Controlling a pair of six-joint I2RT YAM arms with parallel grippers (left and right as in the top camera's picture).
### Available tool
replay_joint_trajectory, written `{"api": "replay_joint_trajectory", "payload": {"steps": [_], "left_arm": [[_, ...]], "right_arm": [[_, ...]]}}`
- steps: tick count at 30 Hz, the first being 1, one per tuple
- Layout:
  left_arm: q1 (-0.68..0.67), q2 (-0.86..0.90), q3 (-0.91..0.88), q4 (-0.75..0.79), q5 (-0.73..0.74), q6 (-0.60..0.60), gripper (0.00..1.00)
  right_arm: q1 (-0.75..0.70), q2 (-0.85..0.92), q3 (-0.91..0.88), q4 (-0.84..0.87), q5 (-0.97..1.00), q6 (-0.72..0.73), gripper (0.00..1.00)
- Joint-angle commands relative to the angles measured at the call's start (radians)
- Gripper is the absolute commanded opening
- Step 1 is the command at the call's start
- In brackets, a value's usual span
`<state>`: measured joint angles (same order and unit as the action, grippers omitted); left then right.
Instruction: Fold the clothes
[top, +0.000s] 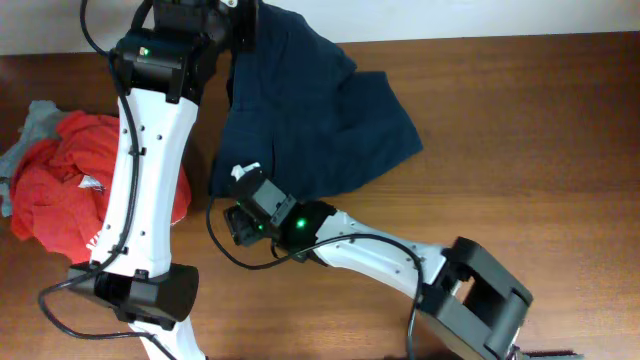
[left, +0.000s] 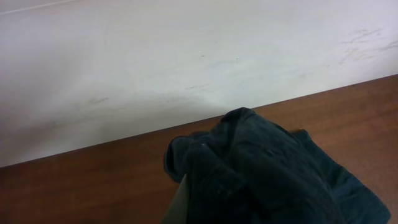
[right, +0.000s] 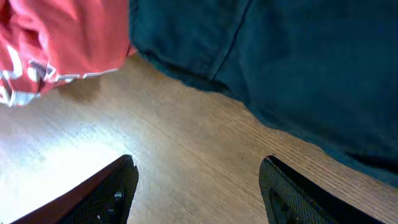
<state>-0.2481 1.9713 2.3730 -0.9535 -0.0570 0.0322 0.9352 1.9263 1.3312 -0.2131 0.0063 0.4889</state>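
Soft, crumpled navy garment (top: 310, 110) lay sprawled at 12 o'clock on the smooth wooden table (top: 540, 120), long axis running 12 to 5. Its top was bunched up against the left gripper (top: 243, 22), held in its grip. Right gripper (right: 198, 165) hovered spread wide over bare wood, just beside the stitched hem. Rumpled red clothes (top: 80, 180) sat at 9; bare tabletop stretched toward 3.

Matt cloth: navy garment (top: 320, 110), red pile (top: 70, 180); smooth wood table (top: 520, 120) w/ sheen.
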Motion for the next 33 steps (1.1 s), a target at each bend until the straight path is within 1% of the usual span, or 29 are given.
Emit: {"api": "replay_joint_trajectory", "payload": {"steps": [1, 2, 4, 7, 9, 10, 12, 16, 21, 24, 27, 31, 33], "left_arm": [[0.002, -0.004, 0.018, 0.011, 0.000, -0.018, 0.01], [0.002, -0.004, 0.018, 0.011, 0.000, -0.018, 0.01], [0.002, -0.004, 0.018, 0.011, 0.000, -0.018, 0.01], [0.002, -0.004, 0.018, 0.010, 0.000, -0.018, 0.01], [0.002, -0.004, 0.018, 0.010, 0.000, -0.018, 0.01], [0.002, -0.004, 0.018, 0.011, 0.000, -0.018, 0.01], [0.002, -0.004, 0.018, 0.010, 0.000, -0.021, 0.01], [0.002, -0.004, 0.018, 0.010, 0.000, -0.034, 0.01], [-0.004, -0.004, 0.018, 0.008, 0.000, -0.040, 0.01], [-0.007, -0.004, 0.018, 0.002, 0.000, -0.040, 0.01], [-0.007, -0.004, 0.018, -0.005, 0.000, -0.040, 0.01], [-0.007, -0.004, 0.018, -0.010, 0.000, -0.040, 0.01], [-0.007, -0.004, 0.018, -0.013, 0.000, -0.040, 0.01]], "right_arm": [[0.003, -0.001, 0.003, 0.075, 0.106, 0.096, 0.66], [0.004, 0.002, 0.003, 0.087, 0.120, 0.109, 0.66], [0.003, 0.018, 0.003, 0.139, 0.145, 0.184, 0.66], [0.010, 0.046, 0.003, 0.185, 0.143, 0.406, 0.66], [0.017, 0.056, 0.003, 0.186, 0.145, 0.506, 0.66], [0.023, 0.060, 0.003, 0.193, 0.145, 0.599, 0.66], [0.029, 0.062, 0.003, 0.206, 0.156, 0.673, 0.66], [0.042, 0.070, 0.003, 0.241, 0.175, 0.731, 0.66], [0.048, 0.128, 0.003, 0.276, 0.182, 0.837, 0.66], [0.046, 0.160, 0.003, 0.322, 0.183, 0.871, 0.66], [0.046, 0.174, 0.003, 0.381, 0.189, 0.878, 0.66], [0.046, 0.189, 0.006, 0.437, 0.260, 0.878, 0.66], [0.044, 0.209, 0.011, 0.488, 0.265, 0.878, 0.66]]}}
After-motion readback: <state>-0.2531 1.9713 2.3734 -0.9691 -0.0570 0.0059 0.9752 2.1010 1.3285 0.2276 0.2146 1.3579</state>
